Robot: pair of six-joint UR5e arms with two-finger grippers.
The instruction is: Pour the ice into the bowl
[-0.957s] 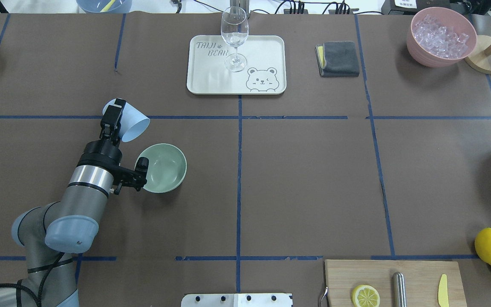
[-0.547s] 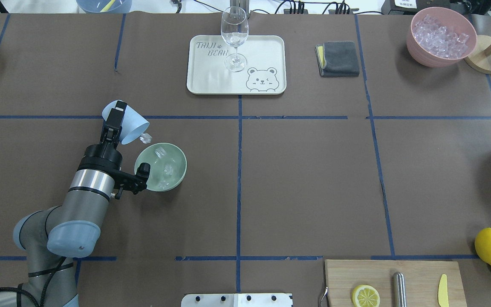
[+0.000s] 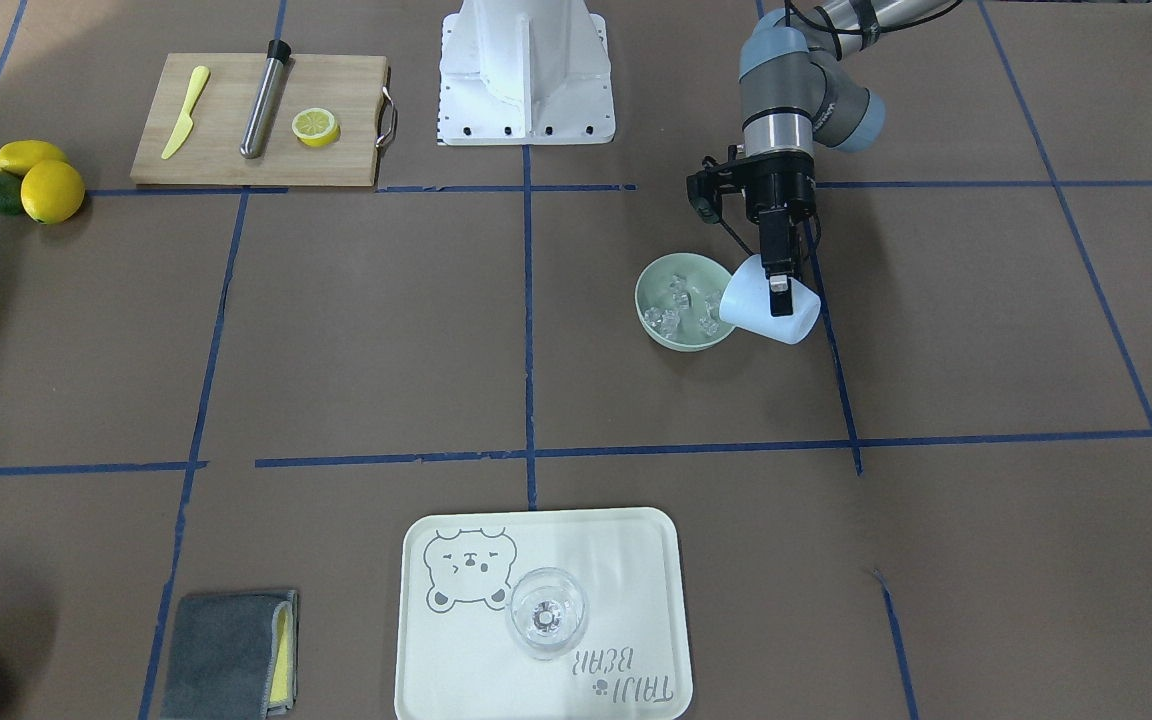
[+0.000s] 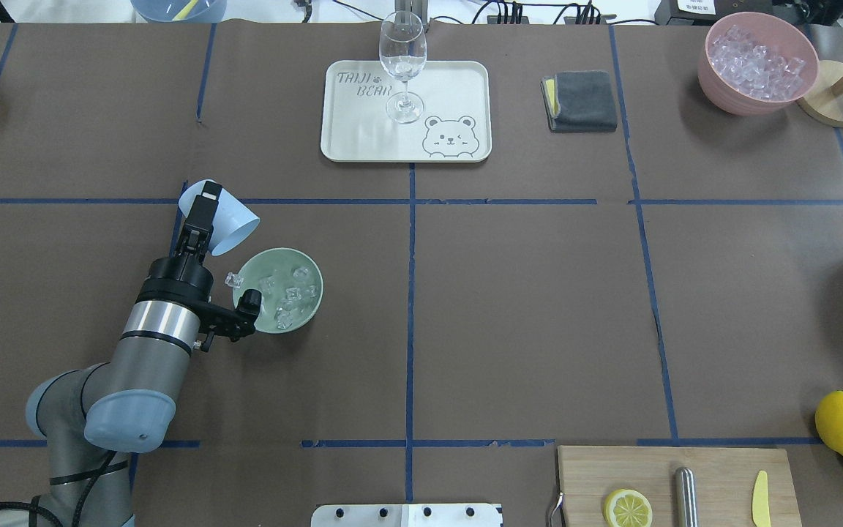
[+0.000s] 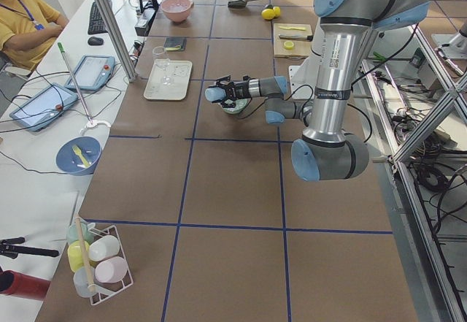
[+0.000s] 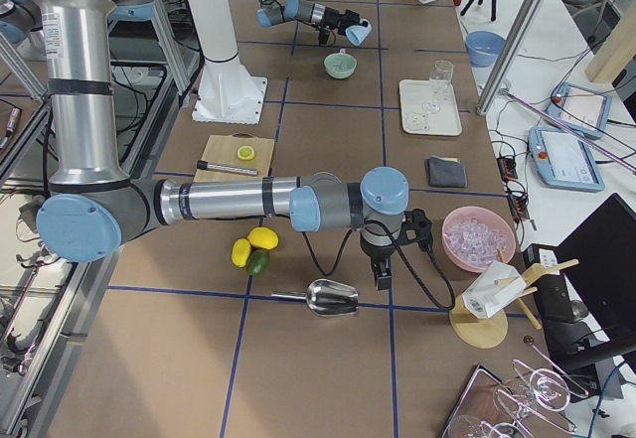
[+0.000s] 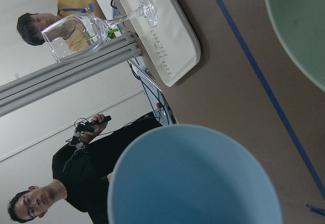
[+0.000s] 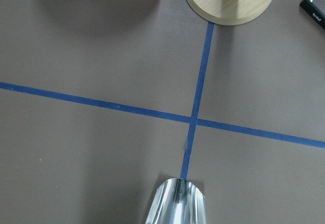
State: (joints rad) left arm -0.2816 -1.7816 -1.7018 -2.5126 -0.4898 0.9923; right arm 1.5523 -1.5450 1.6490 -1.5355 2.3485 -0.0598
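A: The cubes that were tumbling out of the cup half a second ago have landed. A second ago the bowl (image 4: 313, 301) was bare, and now the ice (image 4: 290, 296) lies scattered over its floor. The bowl also sits a touch further right than it did.

B: Where is the bowl?

A: On the desk (image 4: 524, 307), left of the centre line, just in front of the left arm's wrist.

B: And the left end effector (image 4: 205, 202)?

A: It is gripping the light blue cup (image 4: 230, 224) around its outside. The cup is tipped on its side in the air, its mouth over the bowl's far-left rim. The left wrist camera looks straight into that mouth and sees plain blue wall.

B: Are all the cubes inside?

A: Most of them. One cube (image 4: 232, 279) shows right at the bowl's left rim, and I cannot tell whether it sits on the rim or outside it.

B: And the right end effector (image 6: 383, 277)?

A: It hangs low over the desk at the far right end, beside a metal scoop (image 6: 333, 299) lying there. I cannot tell whether its fingers are spread or together.

B: What else is out?

A: A wine glass (image 4: 402, 55) stands on the bear tray (image 4: 458, 88), and a pink bowl (image 4: 718, 94) is heaped with more cubes.
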